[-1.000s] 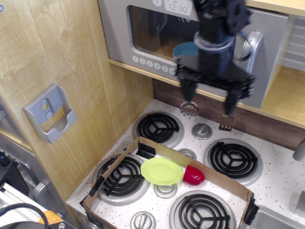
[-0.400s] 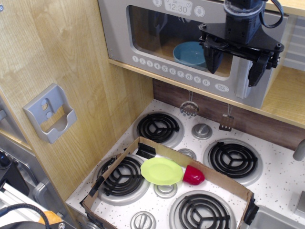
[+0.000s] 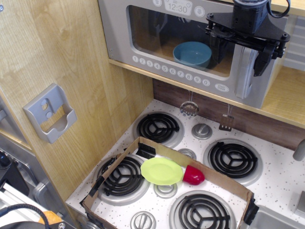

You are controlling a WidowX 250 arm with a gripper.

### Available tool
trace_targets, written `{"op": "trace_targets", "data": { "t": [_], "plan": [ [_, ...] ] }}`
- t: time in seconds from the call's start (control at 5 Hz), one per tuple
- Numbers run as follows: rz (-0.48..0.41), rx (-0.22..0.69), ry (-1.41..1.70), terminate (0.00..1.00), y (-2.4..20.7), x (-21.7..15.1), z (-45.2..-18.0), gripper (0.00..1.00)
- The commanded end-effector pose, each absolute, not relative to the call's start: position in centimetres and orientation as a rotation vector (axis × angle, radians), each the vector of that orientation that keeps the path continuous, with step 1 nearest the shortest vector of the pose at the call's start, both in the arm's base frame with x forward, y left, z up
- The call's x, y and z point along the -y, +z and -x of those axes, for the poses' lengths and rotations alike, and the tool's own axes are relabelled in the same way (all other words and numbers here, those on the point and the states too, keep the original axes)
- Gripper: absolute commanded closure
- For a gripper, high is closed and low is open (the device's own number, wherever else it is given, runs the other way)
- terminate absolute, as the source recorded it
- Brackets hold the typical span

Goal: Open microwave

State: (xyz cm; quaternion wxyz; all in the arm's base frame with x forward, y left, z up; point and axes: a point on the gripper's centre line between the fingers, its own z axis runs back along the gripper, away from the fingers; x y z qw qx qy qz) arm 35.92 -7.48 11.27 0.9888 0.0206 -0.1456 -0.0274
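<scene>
Since the earlier frames the black gripper (image 3: 239, 51) has climbed from above the stove, where it hung a second ago, up to the front of the microwave (image 3: 157, 36), and now sits a little higher and further right than it did a moment back. Set on a wooden shelf (image 3: 143, 72) at the top of the toy kitchen, the microwave shows its grey door closed, with a clear window, a 12:30 clock display (image 3: 177, 6) and a row of round white buttons (image 3: 169, 70) beneath. Its silver vertical handle (image 3: 246, 70) stands at the door's right side, between the gripper's two fingers (image 3: 218, 50), which are spread wide to either side of it; whether either finger touches the handle cannot be told. Through the window a blue bowl (image 3: 192, 53) rests inside. Below the shelf, a small whisk (image 3: 189, 109) and a spatula (image 3: 225, 124) hang against the brown back panel. Further down, the speckled stove top (image 3: 281, 176) carries four black coil burners, and a shallow cardboard tray (image 3: 219, 180) lies across it, holding a lime-green plate (image 3: 161, 171) with a red cup (image 3: 193, 175) on its side just beside it. On the wooden wall to the left hangs a small grey holder (image 3: 49, 113).
</scene>
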Motion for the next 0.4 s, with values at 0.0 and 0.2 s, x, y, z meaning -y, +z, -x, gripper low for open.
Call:
{"op": "trace_targets", "data": {
  "t": [0.0,0.2],
  "plan": [
    [-0.05,0.353,-0.084,0.0,13.06,8.05,-37.57,0.0],
    [-0.044,0.36,-0.057,0.0,12.54,7.94,-37.28,1.0]
  ]
}}
